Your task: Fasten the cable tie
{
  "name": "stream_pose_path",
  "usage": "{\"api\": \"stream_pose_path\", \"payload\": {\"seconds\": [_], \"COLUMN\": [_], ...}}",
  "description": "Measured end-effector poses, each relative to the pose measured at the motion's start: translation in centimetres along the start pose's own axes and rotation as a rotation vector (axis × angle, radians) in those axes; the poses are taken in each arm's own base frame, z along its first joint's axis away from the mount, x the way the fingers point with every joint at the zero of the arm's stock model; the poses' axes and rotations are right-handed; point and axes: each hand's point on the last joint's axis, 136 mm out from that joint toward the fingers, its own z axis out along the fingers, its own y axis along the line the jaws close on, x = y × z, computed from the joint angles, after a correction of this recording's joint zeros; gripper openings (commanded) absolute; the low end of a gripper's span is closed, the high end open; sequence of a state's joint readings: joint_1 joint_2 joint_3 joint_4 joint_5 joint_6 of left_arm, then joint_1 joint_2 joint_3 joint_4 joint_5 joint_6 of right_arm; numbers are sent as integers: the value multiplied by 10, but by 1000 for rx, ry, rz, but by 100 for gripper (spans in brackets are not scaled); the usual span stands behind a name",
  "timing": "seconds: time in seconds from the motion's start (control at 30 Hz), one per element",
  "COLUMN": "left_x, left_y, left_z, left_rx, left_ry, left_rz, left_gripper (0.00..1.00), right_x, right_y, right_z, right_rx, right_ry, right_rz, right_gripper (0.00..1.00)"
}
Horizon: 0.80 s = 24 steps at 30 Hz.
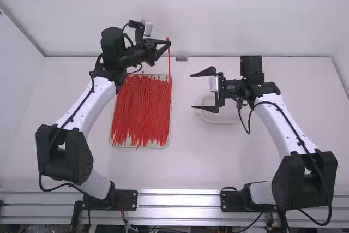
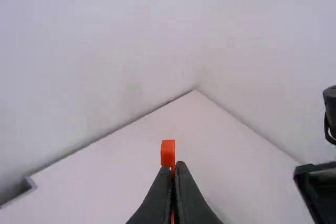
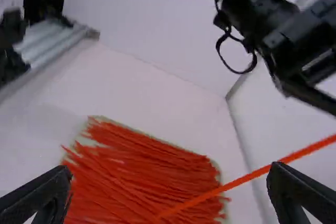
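Left hand [image 1: 162, 44] is clamped on one red cable tie [image 1: 169, 61] just under its head, raised near the surface's far edge. The tail hangs toward the tie pile [image 1: 142, 110].

Right hand [image 1: 204, 90] is spread wide, well right of the tie.

Risks:
- The thin tail may flex away, so the right hand closes on nothing.
- The tail may snag the pile.
- The grip sits close to the head and may block threading.

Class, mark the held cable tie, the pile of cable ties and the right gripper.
held cable tie [image 1: 169, 58]: high view, middle of its strap.
pile of cable ties [image 1: 142, 110]: high view, centre of the heap.
right gripper [image 1: 192, 91]: high view, midway between its open fingertips.
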<state>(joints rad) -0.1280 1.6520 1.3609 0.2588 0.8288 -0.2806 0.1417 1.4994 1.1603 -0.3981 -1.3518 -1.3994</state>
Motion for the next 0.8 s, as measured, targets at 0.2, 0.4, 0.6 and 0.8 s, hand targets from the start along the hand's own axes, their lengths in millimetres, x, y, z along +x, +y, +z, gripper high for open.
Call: {"api": "stream_pose_path", "payload": {"seconds": [0.2, 0.4, 0.6, 0.8], "left_x": [16, 19, 12, 14], "left_y": [4, -6, -28, -35], "left_z": [3, -1, -5, -7], "left_rx": [37, 112, 227, 248], "left_ry": [49, 86, 124, 178], "left_rz": [-171, -381, -554, -778], "left_gripper": [2, 2, 2, 2], "right_x": [8, 9, 3, -15], "right_y": [2, 2, 4, 6], "right_z": [-1, 0, 11, 26], "right_rx": [-5, -11, -30, -39], "right_ry": [40, 49, 21, -63], "right_rz": [-293, -473, -648, -772], "right_gripper": [100, 100, 100, 100]}}
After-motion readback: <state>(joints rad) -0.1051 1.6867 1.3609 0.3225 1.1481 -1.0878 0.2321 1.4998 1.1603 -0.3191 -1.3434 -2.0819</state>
